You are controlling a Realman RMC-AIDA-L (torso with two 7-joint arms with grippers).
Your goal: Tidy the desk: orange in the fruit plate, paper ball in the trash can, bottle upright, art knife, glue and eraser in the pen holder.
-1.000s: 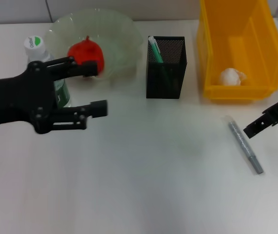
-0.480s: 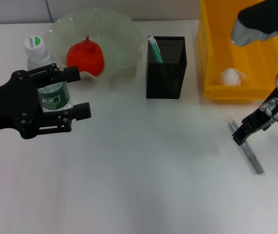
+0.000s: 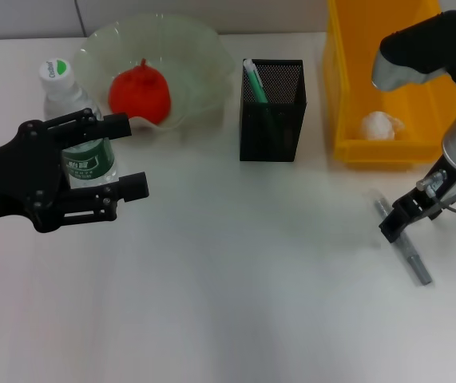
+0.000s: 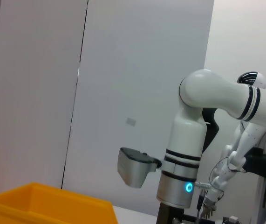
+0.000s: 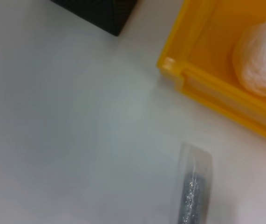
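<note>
Looks like the art knife (image 3: 403,239) step: it lies at the frame's right on the desk, right gripper (image 3: 399,223) (can't tell how wide) just above, needing a grab, while the left gripper (image 3: 120,155) sits wide open by the upright bottle (image 3: 72,120).

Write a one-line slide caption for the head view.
Left gripper open by the upright bottle; right gripper low over the silver art knife beside the trash can.

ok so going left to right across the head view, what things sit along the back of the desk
bottle → orange in the fruit plate → pen holder → paper ball in the trash can
</note>
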